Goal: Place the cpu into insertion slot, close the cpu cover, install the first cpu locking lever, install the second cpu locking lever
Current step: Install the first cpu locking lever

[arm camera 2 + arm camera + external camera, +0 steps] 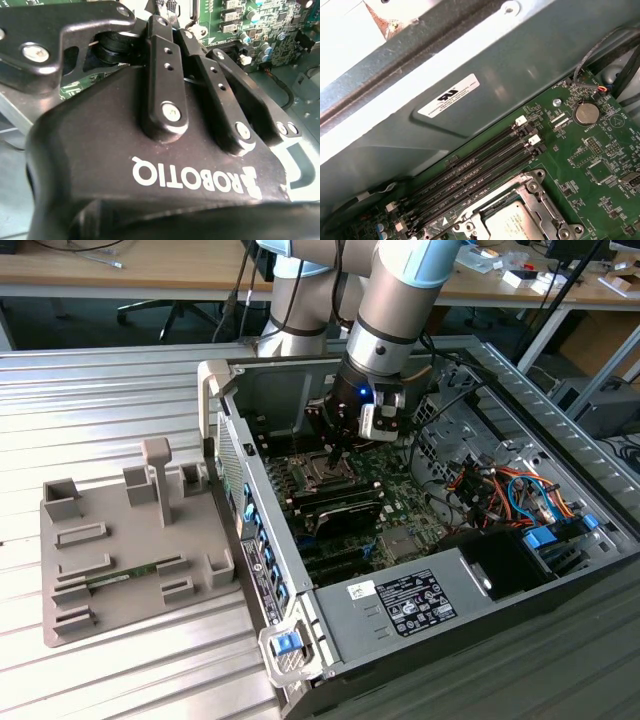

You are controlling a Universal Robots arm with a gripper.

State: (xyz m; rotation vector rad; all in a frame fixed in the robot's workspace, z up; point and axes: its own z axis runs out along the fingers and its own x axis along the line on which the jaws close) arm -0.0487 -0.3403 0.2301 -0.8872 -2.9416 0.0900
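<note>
Silver-grey metal marks the cpu (512, 224), which in the first wrist view lies flat inside the insertion slot (495, 220), beside the long memory slots (475, 175) on the green circuit board (600, 165). The cpu cover (542, 200) appears to lie down around the chip; whether either locking lever is latched cannot be told. In the exterior view, the end effector (333, 453) hangs just above the slot at the centre of the frame, inside the open computer case (230, 440), which rests on the ribbed surface (120, 390). The end effector is closed, and it holds nothing. The step in hand is judged to be work at the cover or the levers. Keep the approach vertical and slow. Apply pressure to the metal frame or lever only, never to the chip top. Confirm that the chip sits level first, since a tilted chip could damage the contacts. Avoid the memory slots alongside.
</note>
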